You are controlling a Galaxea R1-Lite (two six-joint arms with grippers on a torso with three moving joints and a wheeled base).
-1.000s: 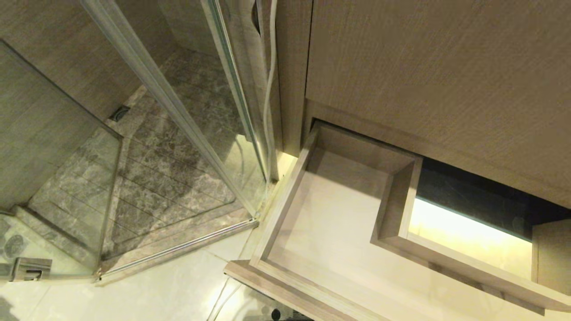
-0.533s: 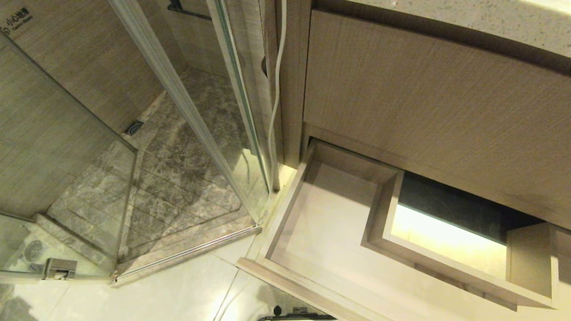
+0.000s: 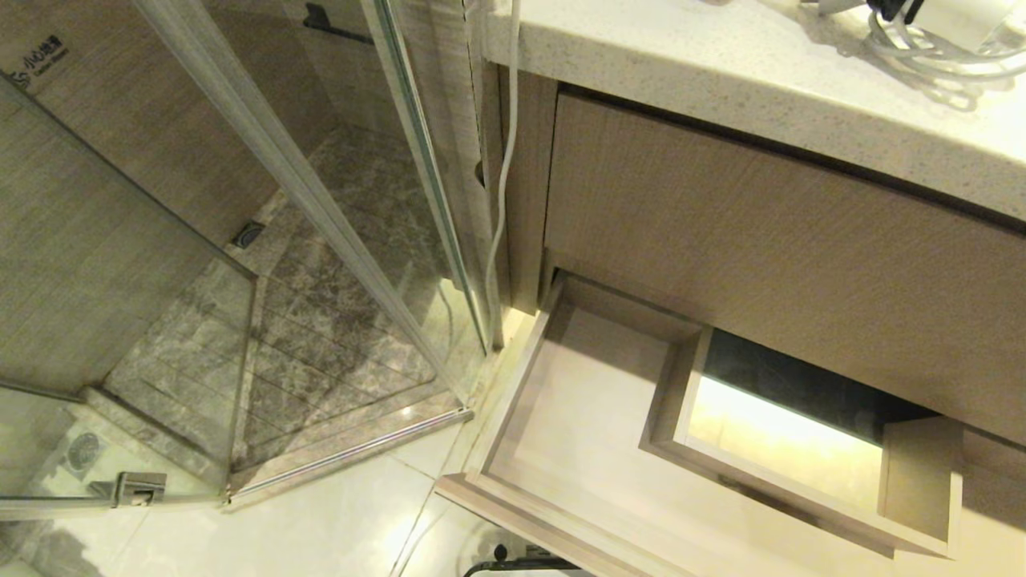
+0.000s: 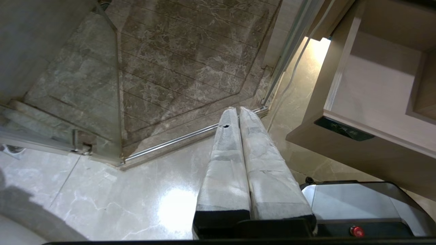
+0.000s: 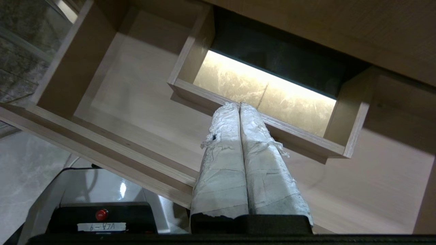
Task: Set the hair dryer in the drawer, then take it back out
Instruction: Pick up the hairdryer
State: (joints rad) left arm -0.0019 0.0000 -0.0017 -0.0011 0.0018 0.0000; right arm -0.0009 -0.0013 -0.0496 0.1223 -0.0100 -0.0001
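Head view alone: hair dryer (image 3: 954,16) atop counter (image 3: 721,72).

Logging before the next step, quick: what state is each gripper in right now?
Left gripper: closed, holding nothing, over the floor.
Right gripper: closed, holding nothing, over the open drawer.

A small sign (image 3: 40,56) on the shower wall and the drawer's dark label plate (image 4: 344,128) carry unreadable characters.
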